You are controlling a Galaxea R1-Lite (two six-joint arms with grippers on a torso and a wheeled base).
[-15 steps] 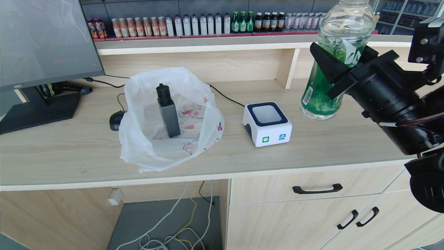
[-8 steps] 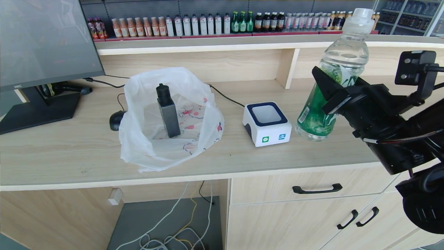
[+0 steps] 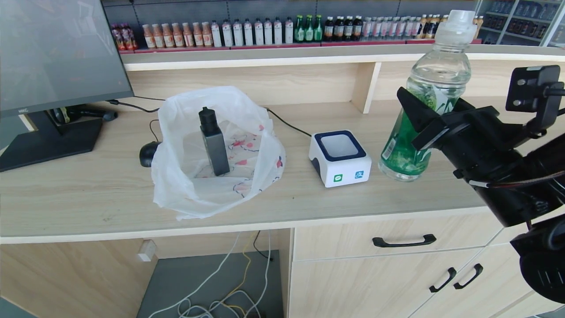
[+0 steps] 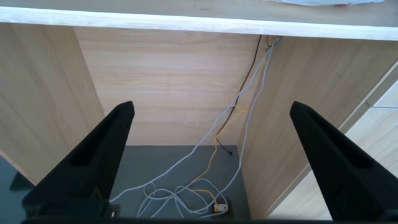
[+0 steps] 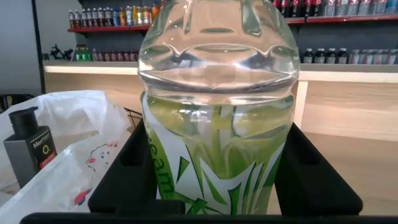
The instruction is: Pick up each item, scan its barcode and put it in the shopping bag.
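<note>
My right gripper (image 3: 430, 117) is shut on a clear plastic bottle (image 3: 421, 115) with a green label and white cap, held tilted just right of the white barcode scanner (image 3: 339, 157). The bottle's base hangs close over the counter. In the right wrist view the bottle (image 5: 217, 106) stands between the two fingers. The white shopping bag (image 3: 216, 150) stands open left of the scanner, with a dark rectangular bottle (image 3: 214, 141) upright inside; both also appear in the right wrist view, bag (image 5: 68, 155) and dark bottle (image 5: 28, 155). My left gripper (image 4: 211, 155) is open below the counter edge, over cables.
A monitor (image 3: 57, 53) on a black stand fills the counter's left end, with a black mouse (image 3: 148, 153) beside the bag. A raised wooden shelf (image 3: 309, 53) runs along the back. Drawers with black handles (image 3: 404, 241) sit under the counter's right half.
The right gripper lowered the bottle from high at the right toward the counter and tilted it, then shifted it slightly right and up. The left arm shifted slightly sideways.
</note>
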